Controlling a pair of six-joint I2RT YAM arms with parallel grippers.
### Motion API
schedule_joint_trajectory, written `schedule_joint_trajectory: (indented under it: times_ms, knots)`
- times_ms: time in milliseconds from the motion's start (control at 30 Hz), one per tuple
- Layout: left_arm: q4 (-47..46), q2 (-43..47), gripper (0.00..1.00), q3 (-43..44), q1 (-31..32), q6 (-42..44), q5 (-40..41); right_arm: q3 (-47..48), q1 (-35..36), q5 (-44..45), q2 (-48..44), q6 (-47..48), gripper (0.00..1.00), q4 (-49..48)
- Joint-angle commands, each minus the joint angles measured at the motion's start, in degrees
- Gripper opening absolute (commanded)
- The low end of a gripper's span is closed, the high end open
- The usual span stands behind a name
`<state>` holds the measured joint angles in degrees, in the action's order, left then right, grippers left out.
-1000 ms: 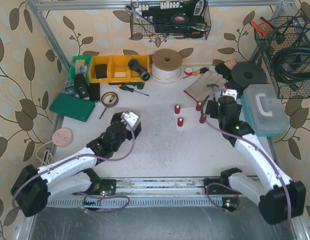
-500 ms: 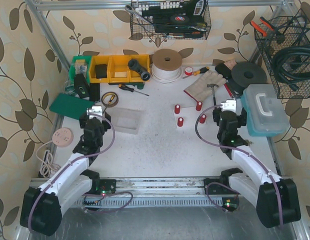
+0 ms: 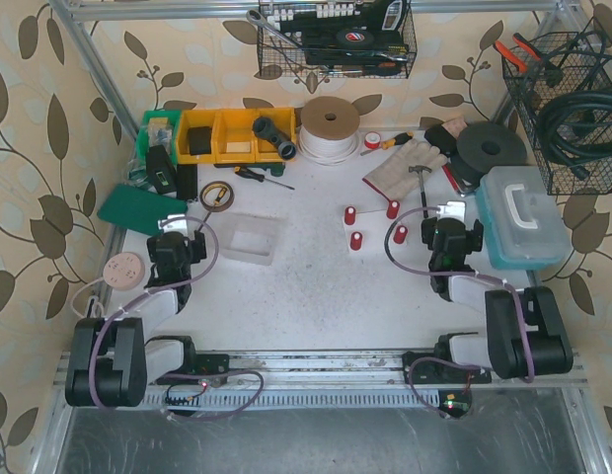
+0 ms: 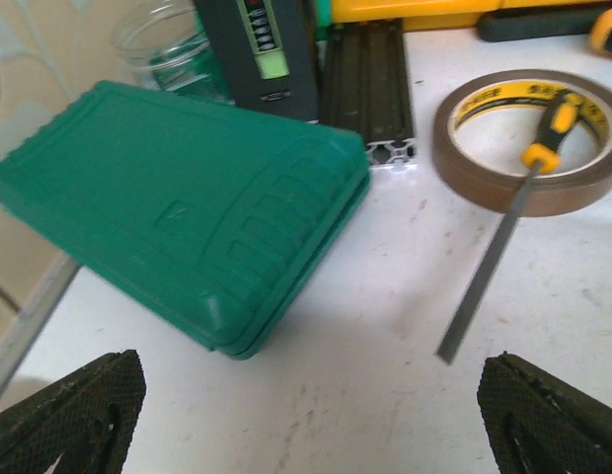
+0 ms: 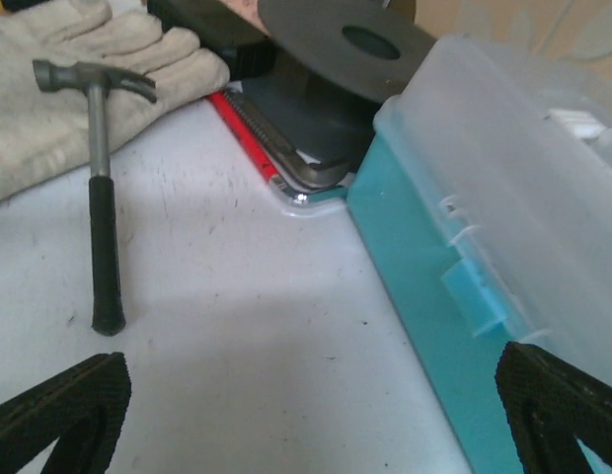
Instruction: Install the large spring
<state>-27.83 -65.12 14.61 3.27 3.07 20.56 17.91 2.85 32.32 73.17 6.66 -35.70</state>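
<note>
Your left gripper (image 4: pixel 316 415) and right gripper (image 5: pixel 311 415) both sit wide apart with nothing in them, one staring at the green case (image 4: pixel 178 212) and tape roll (image 4: pixel 573 193), the other at the hammer (image 5: pixel 104 257) and teal box (image 5: pixel 424 296). Thing is, I can't pick out the large spring in any view, so if you reach in on a guess you'll likely grab the wrong part or knock over the red cylinders (image 3: pixel 356 240) standing mid-table near the clear tray (image 3: pixel 249 237).

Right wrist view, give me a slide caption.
Open right gripper above the table, between a small hammer and a teal toolbox.
</note>
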Motion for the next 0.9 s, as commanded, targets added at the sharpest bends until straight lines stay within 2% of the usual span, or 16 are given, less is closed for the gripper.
schedule_joint_trajectory:
  times_ms: [0, 67, 167, 367, 567, 633, 767, 800, 867]
  knots:
    - [-8.06, -1.67, 0.94, 0.75, -0.84, 0.65, -7.24, 2.93, -0.94, -2.49, 1.9, -0.76, 1.0, -1.97]
    - [-11.75, -3.02, 0.94, 0.12, -1.14, 0.71, -8.72, 3.0, -1.36, -3.8, 1.82, -0.7, 1.0, -1.76]
    - [-14.81, -5.45, 0.94, 0.28, -1.64, 0.63, -9.8, 3.28, -1.44, -10.35, 1.57, 1.55, 1.0, -0.73]
    - [-22.27, -14.62, 0.94, 1.24, -2.88, 0.3, -12.11, 6.55, -1.72, -13.75, 4.37, 3.3, 1.0, 2.53]
    - [-22.49, -20.21, 0.94, 3.3, -3.43, -0.24, -12.12, 6.73, -1.96, -14.54, 4.23, 2.77, 1.0, 3.35]
    - [-18.25, -20.04, 0.94, 5.35, -3.44, -0.57, -12.14, 6.83, -2.02, -14.87, 4.22, 2.6, 1.0, 3.49]
    - [-17.07, -20.34, 0.94, 6.17, -3.44, -0.76, -11.28, 7.24, -2.11, -13.65, 4.47, 0.56, 1.0, 4.5]
    - [-17.0, -20.42, 0.94, 6.25, -3.44, -0.78, -11.17, 6.63, -2.31, -14.66, 3.43, -1.42, 1.0, 4.93]
    - [-16.87, -20.3, 0.94, 6.27, -3.44, -0.86, -11.15, 5.59, -2.42, -22.48, 1.7, -0.56, 1.0, 5.15]
